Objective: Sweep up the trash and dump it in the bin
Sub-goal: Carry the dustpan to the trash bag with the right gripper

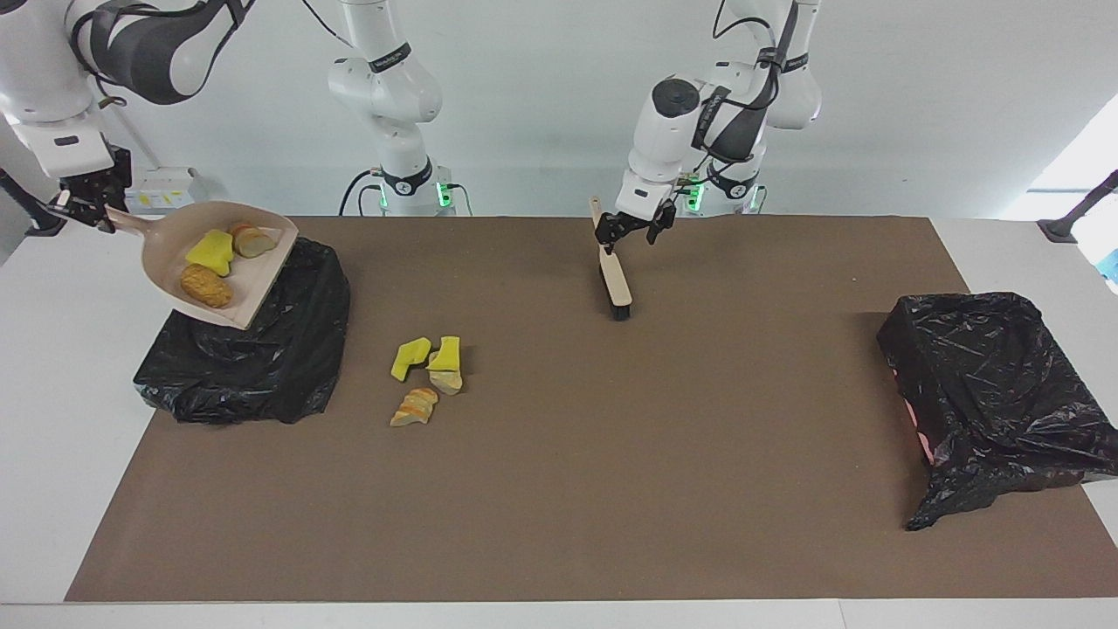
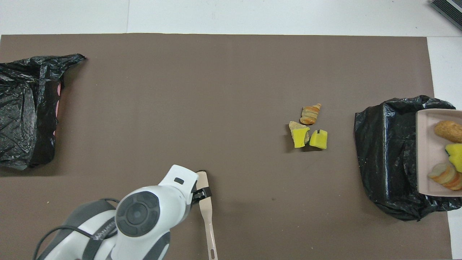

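My right gripper [image 1: 85,208] is shut on the handle of the beige dustpan [image 1: 262,278], held level over the black-bagged bin [image 1: 262,367] at the right arm's end. Three pieces of trash [image 1: 208,286] lie in the pan [image 2: 423,151]. Several more trash scraps [image 1: 428,371], yellow and tan, lie on the brown mat beside the bin [image 2: 386,162], also in the overhead view [image 2: 309,126]. My left gripper [image 1: 631,234] is open beside the brush [image 1: 618,281], whose bristles rest on the mat with its handle [image 2: 208,216] slanting up toward the robots.
A second black-bagged bin [image 1: 987,393] stands at the left arm's end of the mat [image 2: 25,112]. The brown mat [image 1: 568,480] covers most of the white table.
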`<move>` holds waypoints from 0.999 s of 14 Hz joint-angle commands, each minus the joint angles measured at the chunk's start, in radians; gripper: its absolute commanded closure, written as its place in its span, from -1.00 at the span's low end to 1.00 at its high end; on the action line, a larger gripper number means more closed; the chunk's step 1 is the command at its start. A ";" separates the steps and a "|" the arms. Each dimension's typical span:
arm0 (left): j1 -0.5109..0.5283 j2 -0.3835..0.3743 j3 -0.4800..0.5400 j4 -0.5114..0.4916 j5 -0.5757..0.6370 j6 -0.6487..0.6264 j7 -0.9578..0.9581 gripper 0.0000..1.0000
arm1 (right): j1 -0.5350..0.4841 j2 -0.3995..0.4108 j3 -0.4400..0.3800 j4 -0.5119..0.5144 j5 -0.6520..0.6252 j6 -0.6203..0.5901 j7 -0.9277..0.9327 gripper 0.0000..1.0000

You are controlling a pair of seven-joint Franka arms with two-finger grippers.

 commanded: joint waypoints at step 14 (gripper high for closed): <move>0.567 0.203 -0.007 0.713 0.107 -0.599 0.716 -1.00 | 0.090 0.033 0.035 -0.104 -0.475 0.189 -0.083 1.00</move>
